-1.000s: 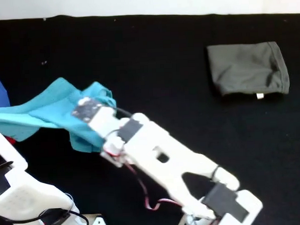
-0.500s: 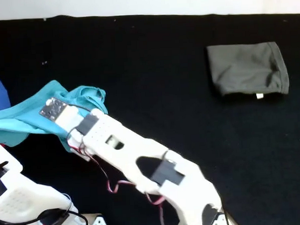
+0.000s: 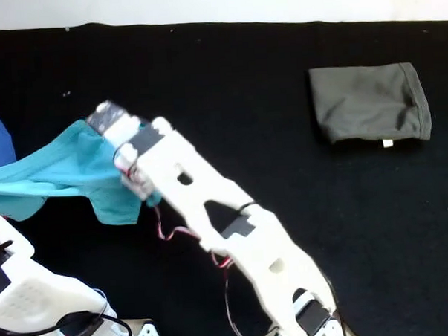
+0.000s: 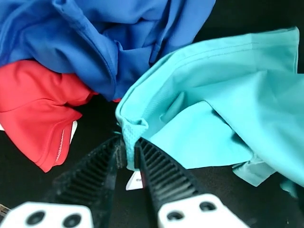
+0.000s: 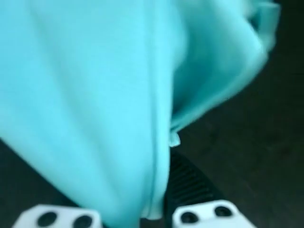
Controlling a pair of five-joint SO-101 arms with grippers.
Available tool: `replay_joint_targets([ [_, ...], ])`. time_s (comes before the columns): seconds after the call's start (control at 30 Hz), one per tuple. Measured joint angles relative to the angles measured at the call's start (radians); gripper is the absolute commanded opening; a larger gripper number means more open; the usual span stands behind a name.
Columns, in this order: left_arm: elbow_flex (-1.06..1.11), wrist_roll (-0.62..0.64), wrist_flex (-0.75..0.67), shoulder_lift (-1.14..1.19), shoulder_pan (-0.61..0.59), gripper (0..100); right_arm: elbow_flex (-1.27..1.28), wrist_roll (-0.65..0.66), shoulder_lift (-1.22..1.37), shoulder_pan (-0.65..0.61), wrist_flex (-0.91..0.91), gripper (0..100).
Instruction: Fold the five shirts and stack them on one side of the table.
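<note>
Step in hand: spreading the teal shirt [image 3: 53, 164] so it can be laid flat for folding.

- Left hand [image 4: 129, 147] is clamped on a hemmed edge of the teal shirt, close to the corner.
- Right hand [image 5: 159, 161] is draped in the same cloth, which runs down into the gap between its fingers. I judge it gripping the shirt too.
- In the high view the shirt hangs between the two arms over the left part of the bench [image 3: 242, 78]. It is partly raised, with a loose flap sagging below.

To do it well:
- Pull the two grips apart evenly until the sag goes.
- Lower the shirt onto bare bench, away from the heap.
- Watch that the thin edge hold on the left does not slip.

Surroundings:
- The bench is covered in black.
- A blue shirt [image 4: 118, 33] and a red shirt [image 4: 38, 109] lie crumpled together just beside the left hand.
- A grey shirt [image 3: 370, 102], already folded, sits well apart on the far right.
- A pale wall [image 3: 217, 4] runs behind the bench.
</note>
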Motion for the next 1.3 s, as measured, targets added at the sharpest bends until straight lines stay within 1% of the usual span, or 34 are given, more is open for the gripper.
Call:
replay_joint_targets([
  [0.07, 0.000, 0.000, 0.018, 0.000, 0.028, 1, -0.117, 0.015, 0.000, 0.057, 0.084, 0.5],
  [0.2, 0.000, 0.000, 0.028, 0.000, 0.095, 1, -0.379, 0.121, 0.000, 0.190, 0.224, 0.5],
  [0.3, 0.000, 0.000, 0.034, -0.040, 0.153, 1, -0.548, 0.190, 0.000, 0.290, 0.255, 0.5],
  [0.4, 0.000, 0.034, 0.035, -0.130, 0.213, 1, -0.635, 0.241, -0.005, 0.374, 0.258, 0.5],
  [0.5, 0.000, 0.066, 0.035, -0.249, 0.287, 1, -0.644, 0.281, -0.052, 0.430, 0.259, 0.5],
  [0.7, 0.000, 0.072, 0.037, -0.463, 0.456, 1, -0.655, 0.348, -0.261, 0.505, 0.259, 0.5],
  [0.87, -0.002, 0.072, 0.037, -0.583, 0.588, 1, -0.661, 0.404, -0.387, 0.588, 0.259, 0.5],
  [0.97, 0.000, 0.072, 0.037, -0.618, 0.638, 1, -0.663, 0.430, -0.414, 0.632, 0.259, 0.5],
  [1.03, 0.026, 0.072, 0.037, -0.626, 0.649, 1, -0.663, 0.434, -0.411, 0.640, 0.259, 0.5],
  [1.13, 0.152, 0.072, 0.037, -0.626, 0.649, 1, -0.626, 0.434, -0.367, 0.634, 0.258, 0.5],
  [1.23, 0.359, 0.074, 0.037, -0.626, 0.651, 1, -0.551, 0.434, -0.259, 0.608, 0.232, 0.5],
  [1.3, 0.523, 0.074, 0.002, -0.624, 0.651, 1, -0.509, 0.434, -0.172, 0.577, 0.199, 0.5],
])
